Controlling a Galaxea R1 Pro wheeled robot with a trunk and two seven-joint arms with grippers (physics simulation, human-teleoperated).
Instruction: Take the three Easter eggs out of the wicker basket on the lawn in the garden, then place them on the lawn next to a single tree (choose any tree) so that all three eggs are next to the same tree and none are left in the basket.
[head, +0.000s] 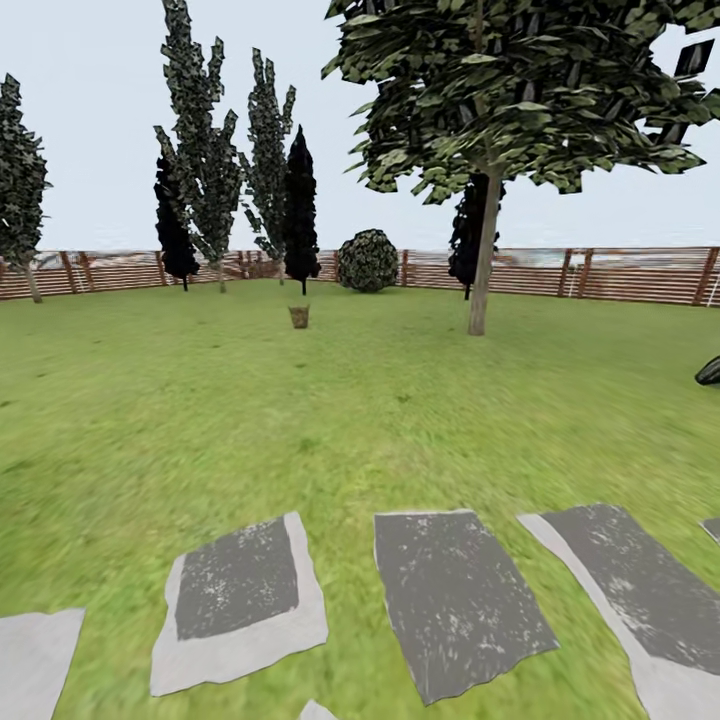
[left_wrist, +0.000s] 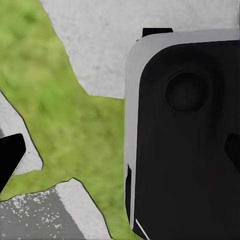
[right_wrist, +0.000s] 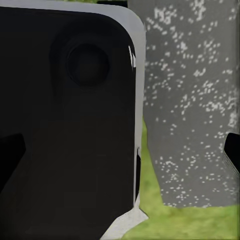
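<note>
Even, diffuse daylight under a pale overcast sky; no distinct light source, cast shadows or glare. The lawn (head: 360, 420) renders soft and smeared, more so toward the near edges, where the stepping stones (head: 455, 600) stretch with wide-angle distortion. Tree (head: 482, 250) foliage is blocky and jagged. Both wrist views are blurred, with dark, featureless robot housing (left_wrist: 185, 150) close to the lens.

Grey stepping stones (head: 455, 595) in foreground. Behind them, far off, brown slatted fence (head: 620, 275); round bush (head: 367, 260) and dark cypress trees (head: 300, 210) before fence. Pale overcast sky.
</note>
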